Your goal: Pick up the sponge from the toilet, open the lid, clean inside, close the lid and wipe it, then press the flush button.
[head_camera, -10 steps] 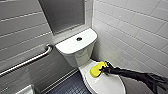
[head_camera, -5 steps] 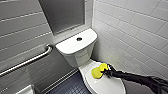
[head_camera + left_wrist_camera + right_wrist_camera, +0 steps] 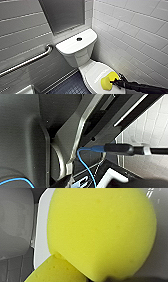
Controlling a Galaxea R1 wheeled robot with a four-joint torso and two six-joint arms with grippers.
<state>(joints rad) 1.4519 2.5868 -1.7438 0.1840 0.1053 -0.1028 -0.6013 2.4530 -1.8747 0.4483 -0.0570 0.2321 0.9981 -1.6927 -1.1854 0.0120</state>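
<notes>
Found the sponge (image 3: 109, 80) clamped in the right gripper (image 3: 115, 81), with the jaws closed on its narrow middle. Found it resting on the closed lid (image 3: 96, 72), toward the front right part of that lid. Judged its long axis to run across the lid's length rather than along it. Seen close in the right wrist view as a broad yellow face, pinched where gripped.

Placed the right arm as the nearer one, reaching in from the tiled wall (image 3: 135, 30) side. Could not tell the state of the left gripper.

Located the flush button (image 3: 79, 39) on the tank top, well apart from the sponge, beyond the hinge end of the lid.

Noted the toilet (image 3: 75, 53) close to the wall on the arm's side, leaving little room there. Noted a grab bar (image 3: 27, 61) on the far side, clear of the work. Saw nothing lying on the lid besides the sponge.
</notes>
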